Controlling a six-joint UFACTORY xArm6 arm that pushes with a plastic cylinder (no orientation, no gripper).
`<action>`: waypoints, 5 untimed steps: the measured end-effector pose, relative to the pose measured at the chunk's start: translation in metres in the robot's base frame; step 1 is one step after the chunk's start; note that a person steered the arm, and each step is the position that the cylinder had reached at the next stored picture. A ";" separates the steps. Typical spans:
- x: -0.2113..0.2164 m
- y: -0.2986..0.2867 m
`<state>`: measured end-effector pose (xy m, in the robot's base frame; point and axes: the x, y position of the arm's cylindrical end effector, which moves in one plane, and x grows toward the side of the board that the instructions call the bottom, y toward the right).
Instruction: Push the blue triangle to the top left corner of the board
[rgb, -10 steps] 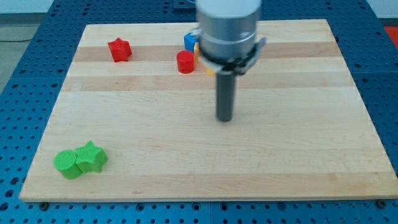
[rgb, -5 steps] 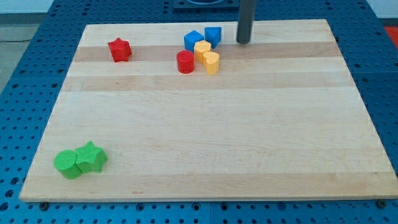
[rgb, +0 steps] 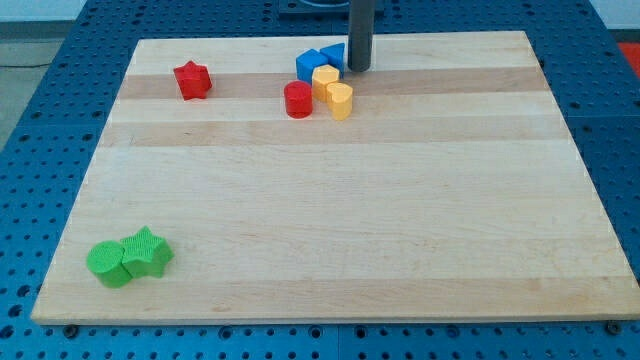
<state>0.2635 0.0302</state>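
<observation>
Pale wooden bench (rgb: 330, 240), blue pegboard showing past every edge. No fingers fitted; only a dark rod, my tip (rgb: 359, 68), near the top edge, touching the right side of the small blue triangle block (rgb: 335, 55). Just left: a blue block (rgb: 309, 66), two yellow blocks (rgb: 325, 80) (rgb: 341, 100), a red cylinder (rgb: 298, 100). Red star block (rgb: 191, 80) upper left, well apart. Green pair (rgb: 128, 257) lower left. Bare wood from cluster to top left corner, apart from that star.

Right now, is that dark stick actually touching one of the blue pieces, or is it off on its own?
Touching, it seems: my tip sits against the right side of the blue block, with no board showing between them.
</observation>
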 end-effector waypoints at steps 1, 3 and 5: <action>-0.006 -0.027; -0.033 -0.056; -0.047 -0.088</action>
<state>0.2167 -0.0581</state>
